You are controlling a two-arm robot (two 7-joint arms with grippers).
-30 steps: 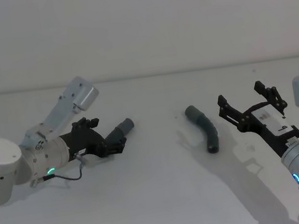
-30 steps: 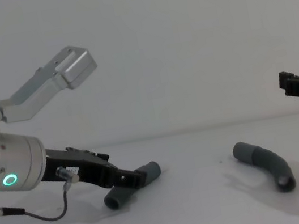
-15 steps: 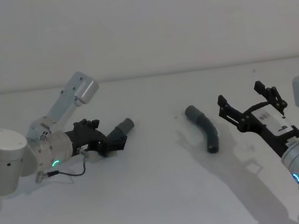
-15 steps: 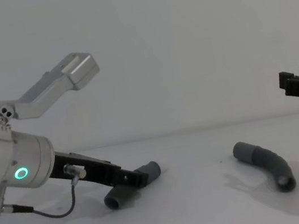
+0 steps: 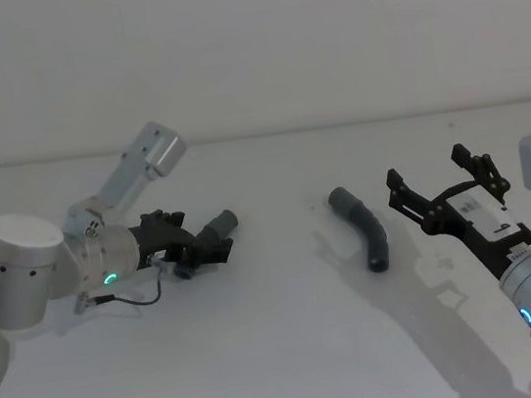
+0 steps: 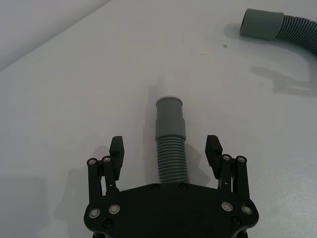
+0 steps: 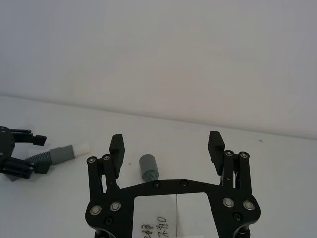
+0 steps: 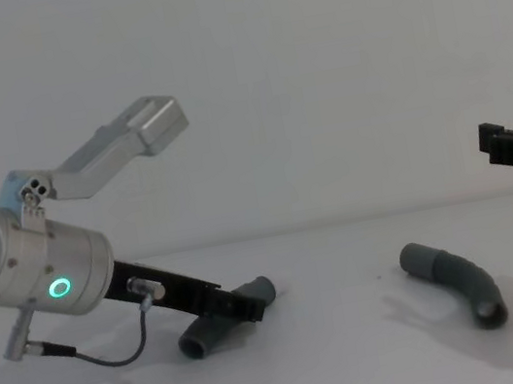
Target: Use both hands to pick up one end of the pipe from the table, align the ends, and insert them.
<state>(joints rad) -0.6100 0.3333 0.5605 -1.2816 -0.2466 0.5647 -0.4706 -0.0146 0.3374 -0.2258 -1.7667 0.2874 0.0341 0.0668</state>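
Two grippers, both with fingers released: the left gripper [image 6: 165, 144] is low over the table [image 5: 287, 354], fingers spread either side of the ribbed neck of the left pipe piece [image 6: 169, 116] without touching it. At three o'clock from it the curved right pipe piece [image 5: 367, 229] lies flat on the table. At that piece's three o'clock the right gripper [image 5: 427, 168] hovers, holding nothing.
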